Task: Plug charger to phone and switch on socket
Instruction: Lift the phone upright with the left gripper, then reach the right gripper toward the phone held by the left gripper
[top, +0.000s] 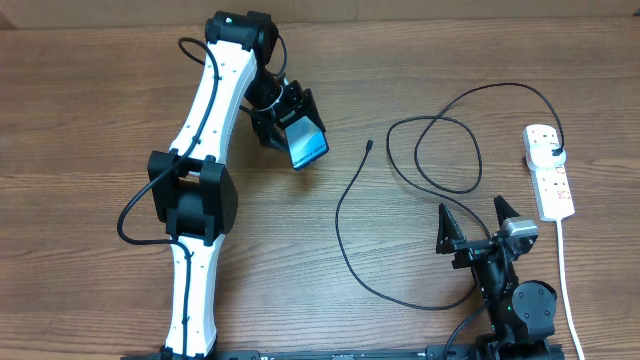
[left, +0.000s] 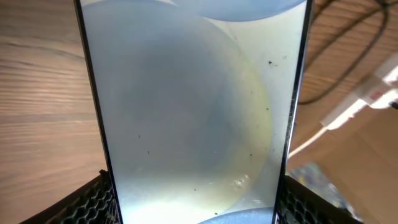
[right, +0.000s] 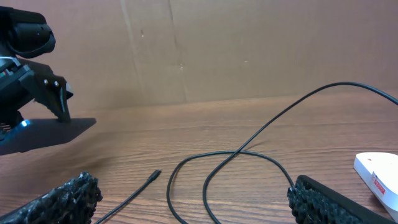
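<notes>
My left gripper (top: 296, 128) is shut on the phone (top: 308, 146) and holds it tilted above the table at the upper middle; its cyan screen shows overhead. In the left wrist view the phone (left: 193, 112) fills the frame between the fingers. The charger, a black cable (top: 345, 235), lies in loose loops right of centre, its small black connector (top: 369, 145) free on the wood and its other end at the socket (top: 551, 172), a white power strip at the far right. My right gripper (top: 475, 222) is open and empty near the front right. The connector (right: 153, 176) lies ahead of it.
The power strip's thick white cord (top: 566, 280) runs down the right edge toward the front. A brown cardboard wall (right: 249, 50) stands behind the table. The left arm's black cable (top: 135, 215) loops out on the left.
</notes>
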